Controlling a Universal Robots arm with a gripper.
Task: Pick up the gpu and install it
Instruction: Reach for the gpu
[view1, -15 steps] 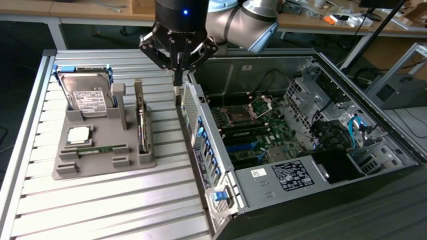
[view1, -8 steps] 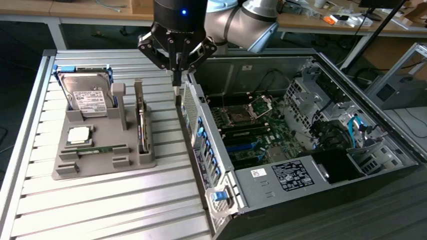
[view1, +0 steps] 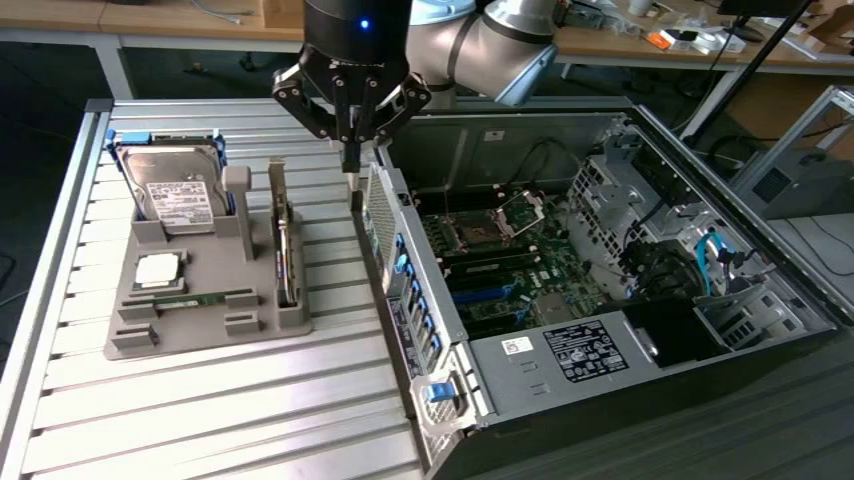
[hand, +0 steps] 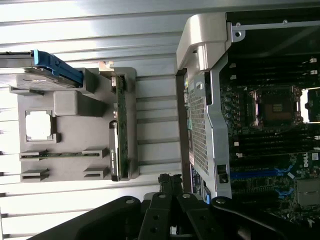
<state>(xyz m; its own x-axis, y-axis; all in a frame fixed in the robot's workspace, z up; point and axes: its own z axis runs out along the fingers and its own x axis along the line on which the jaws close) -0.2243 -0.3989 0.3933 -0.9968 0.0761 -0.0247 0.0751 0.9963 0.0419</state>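
The gpu stands on its long edge in a slot on the side of the grey holder tray nearest the computer case. In the wrist view the gpu appears as a thin green-brown strip with a metal bracket at one end. My gripper hangs above the gap between the tray and the rear wall of the case. Its fingers are shut with nothing between them. From the wrist, the gripper sits apart from the card, not touching it.
The tray also holds a silver hard drive, a square processor and a green memory stick. The open computer case lies on the exterior view's right with its motherboard exposed. A ribbed metal table carries everything.
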